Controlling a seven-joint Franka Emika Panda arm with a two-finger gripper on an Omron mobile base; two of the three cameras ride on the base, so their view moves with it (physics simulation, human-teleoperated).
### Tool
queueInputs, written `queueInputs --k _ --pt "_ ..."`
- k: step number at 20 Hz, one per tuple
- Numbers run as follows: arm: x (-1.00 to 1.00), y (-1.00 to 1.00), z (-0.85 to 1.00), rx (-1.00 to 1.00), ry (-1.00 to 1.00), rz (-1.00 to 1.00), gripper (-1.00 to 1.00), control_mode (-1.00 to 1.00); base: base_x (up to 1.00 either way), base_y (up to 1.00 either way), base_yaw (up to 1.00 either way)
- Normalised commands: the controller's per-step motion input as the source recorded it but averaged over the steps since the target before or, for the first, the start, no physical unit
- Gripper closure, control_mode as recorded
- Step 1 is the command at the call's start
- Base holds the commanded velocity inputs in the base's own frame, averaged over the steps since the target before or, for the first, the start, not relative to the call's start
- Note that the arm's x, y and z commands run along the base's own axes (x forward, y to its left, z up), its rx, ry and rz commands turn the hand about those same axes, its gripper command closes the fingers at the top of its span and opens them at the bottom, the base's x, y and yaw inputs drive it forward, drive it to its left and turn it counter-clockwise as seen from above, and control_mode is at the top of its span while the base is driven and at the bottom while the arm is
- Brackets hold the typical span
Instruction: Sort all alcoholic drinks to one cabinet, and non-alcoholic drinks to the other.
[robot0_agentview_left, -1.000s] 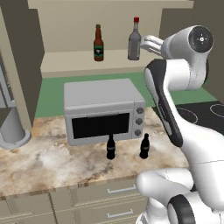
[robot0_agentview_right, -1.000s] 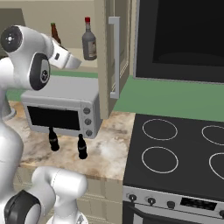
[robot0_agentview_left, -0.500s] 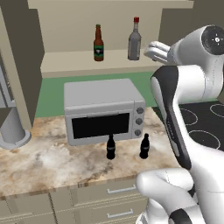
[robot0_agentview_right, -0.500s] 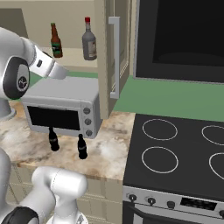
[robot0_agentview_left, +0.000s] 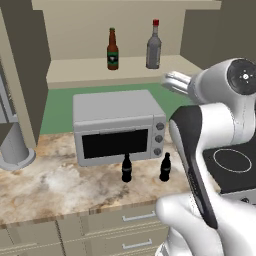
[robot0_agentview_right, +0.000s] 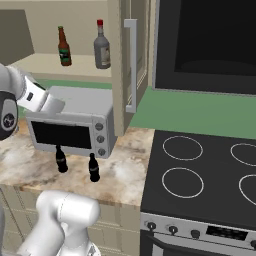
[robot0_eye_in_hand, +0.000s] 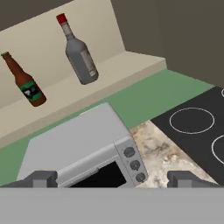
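On the open cabinet shelf stand the alcoholic drinks: a brown beer bottle (robot0_agentview_left: 113, 49) (robot0_agentview_right: 63, 46) (robot0_eye_in_hand: 24, 81) with a green label, and to its right a grey bottle (robot0_agentview_left: 154, 46) (robot0_agentview_right: 102, 46) (robot0_eye_in_hand: 79, 54) with a red cap. The non-alcoholic drinks, two small black cola bottles (robot0_agentview_left: 127, 168) (robot0_agentview_left: 165, 167) (robot0_agentview_right: 61, 160) (robot0_agentview_right: 93, 168), stand on the counter in front of the toaster oven. My gripper (robot0_agentview_left: 171, 80) (robot0_agentview_right: 56, 106) (robot0_eye_in_hand: 113, 179) hangs open and empty above the oven's right end, below and to the right of the shelf bottles.
The silver toaster oven (robot0_agentview_left: 117, 125) (robot0_agentview_right: 70, 125) (robot0_eye_in_hand: 83, 144) sits on the marble counter (robot0_agentview_left: 45, 185). An open cabinet door (robot0_agentview_right: 127, 65) with a handle juts out right of the shelf. A black stove (robot0_agentview_right: 210, 180) lies to the right. A grey appliance base (robot0_agentview_left: 15, 150) stands far left.
The hand has drawn down and back from the shelf level toward the top of the toaster oven. The jaws stayed open; no bottle moved.
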Motion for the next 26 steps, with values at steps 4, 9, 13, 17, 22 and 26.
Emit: queueInputs --k 4,9,13,17,22,26 --pt "-0.11 0.25 -0.46 0.00 0.00 0.00 -1.00 -1.00 0.00 0.00 0.00" --pt "-0.20 0.33 -0.48 0.00 0.00 0.00 -1.00 -1.00 0.00 0.00 0.00" --pt "-0.35 0.40 -0.22 0.00 0.01 -0.07 -1.00 -1.00 0.00 0.00 0.00" --pt "-0.28 0.31 -0.23 0.00 0.00 -0.08 -1.00 -1.00 0.00 0.00 0.00" --pt "-0.22 0.16 -0.25 0.00 0.00 -0.03 -1.00 -1.00 0.00 0.00 0.00" --pt "-0.19 0.10 -0.29 0.00 0.00 0.00 -1.00 -1.00 0.00 0.00 0.00"
